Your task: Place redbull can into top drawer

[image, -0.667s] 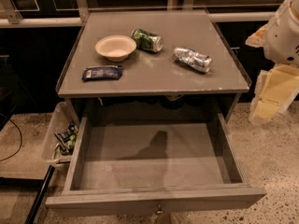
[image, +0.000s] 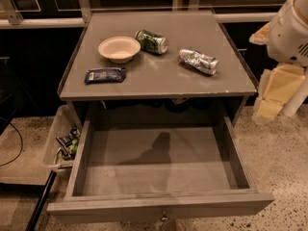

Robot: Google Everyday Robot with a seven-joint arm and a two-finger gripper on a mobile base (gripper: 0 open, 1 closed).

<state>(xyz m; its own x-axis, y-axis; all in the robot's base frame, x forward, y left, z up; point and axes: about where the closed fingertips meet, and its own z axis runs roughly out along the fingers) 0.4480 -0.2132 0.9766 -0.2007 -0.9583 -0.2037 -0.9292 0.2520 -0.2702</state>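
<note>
The redbull can (image: 198, 61), slim, silver and crinkly, lies on its side on the right part of the grey table top (image: 163, 76). The top drawer (image: 159, 165) is pulled wide open below the table top, and its flat grey bottom holds nothing. Its small knob (image: 165, 219) shows at the front centre. My gripper (image: 272, 97), cream coloured, hangs at the right edge of the view, beside the table's right side. It is off the table, to the right of the can, and holds nothing that I can see.
A cream bowl (image: 119, 48), a green can (image: 151, 41) and a flat dark blue snack packet (image: 105, 74) lie on the table top's left half. A clear plastic bin with wrappers (image: 62, 143) stands left of the drawer. The floor is speckled.
</note>
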